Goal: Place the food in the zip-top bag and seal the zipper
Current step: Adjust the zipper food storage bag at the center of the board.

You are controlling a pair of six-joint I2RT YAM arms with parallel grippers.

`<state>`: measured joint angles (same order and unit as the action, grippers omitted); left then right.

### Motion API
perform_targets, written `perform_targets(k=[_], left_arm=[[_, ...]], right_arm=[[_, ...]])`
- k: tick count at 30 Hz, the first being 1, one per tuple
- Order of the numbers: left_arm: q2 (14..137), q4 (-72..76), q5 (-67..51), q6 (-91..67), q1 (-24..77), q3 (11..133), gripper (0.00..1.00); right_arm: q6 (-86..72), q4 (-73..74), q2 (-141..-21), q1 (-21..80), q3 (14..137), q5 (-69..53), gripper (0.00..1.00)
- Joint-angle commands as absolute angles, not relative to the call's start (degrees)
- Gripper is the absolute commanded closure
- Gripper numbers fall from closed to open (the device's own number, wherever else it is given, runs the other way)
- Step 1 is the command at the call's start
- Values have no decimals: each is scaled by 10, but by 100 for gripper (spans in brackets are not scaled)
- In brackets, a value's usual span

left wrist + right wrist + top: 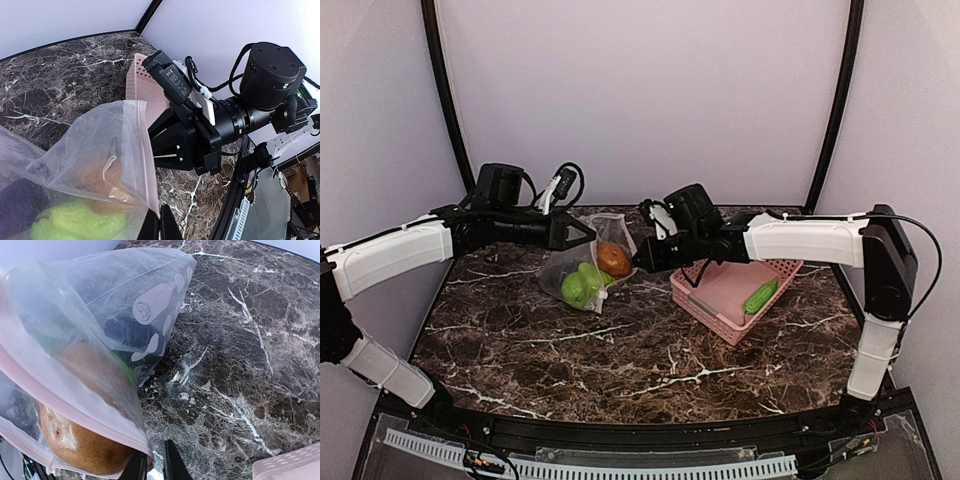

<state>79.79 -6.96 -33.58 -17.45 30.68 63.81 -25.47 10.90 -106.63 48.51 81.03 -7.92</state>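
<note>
Zip-top bag [100,315] gripped by left fingers [170,228], right fingers [173,466] closing on it | dark veined marble table [620,350] | lilac walls [640,90]

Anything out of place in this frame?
Yes: one green cucumber piece lies in the pink basket, right of the bag, not with the potato and green fruit inside it. The left gripper pinches and the right gripper is closing on the bag's mouth; sealing now would leave it out.

zip-top bag [100,145] lower left | brown lump [97,182], green fruit [75,222] inside | pink basket [137,82] behind | right pincer [151,147] at bag edge
</note>
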Motion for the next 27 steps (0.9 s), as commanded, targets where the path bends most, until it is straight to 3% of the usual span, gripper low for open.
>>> perform_targets(k=[1, 2, 8, 15, 27], left_arm=[[775, -60, -344, -176, 304, 640, 99], [775, -60, -345, -177, 303, 640, 99], [766, -79, -340, -189, 275, 681, 99], [790, -194, -340, -179, 263, 821, 99], [811, -218, -372, -209, 263, 865, 99]], right_arm=[[-254, 76, -1065, 480, 827, -110, 95], [-255, 73, -1061, 480, 828, -112, 100], [-251, 101, -1021, 481, 869, -125, 100], [-252, 122, -1005, 481, 943, -167, 100], [-255, 146, -1000, 481, 942, -142, 100]])
